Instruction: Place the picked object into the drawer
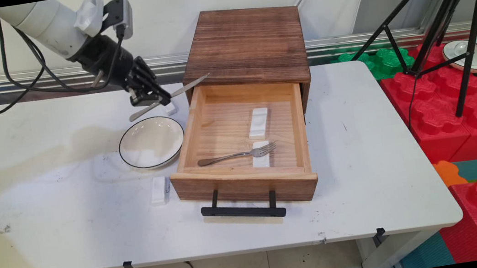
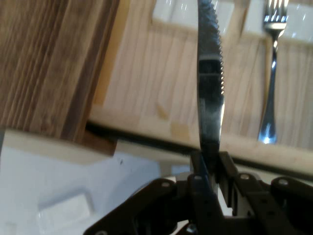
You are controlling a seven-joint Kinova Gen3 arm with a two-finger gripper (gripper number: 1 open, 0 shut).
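My gripper (image 1: 161, 99) is shut on a metal table knife (image 1: 188, 86), held in the air just left of the open wooden drawer (image 1: 185, 148). The blade points right, over the drawer's back left corner, and the handle sticks out to the lower left. In the hand view the serrated knife (image 2: 210, 93) rises from between the fingers (image 2: 198, 169) across the drawer's side wall. Inside the drawer lie a fork (image 1: 236, 155) and two white rests (image 1: 258, 123); the fork (image 2: 272, 73) also shows at the hand view's right. A white bowl (image 1: 151, 142) sits below the gripper.
The dark wooden cabinet (image 1: 247, 43) stands behind the drawer, whose black handle (image 1: 243, 210) juts toward the table's near edge. A white rest (image 1: 159, 190) lies near the drawer's front left corner, another (image 1: 170, 108) under the gripper. Red foam blocks (image 1: 457, 119) and a tripod (image 1: 459, 26) stand at the right.
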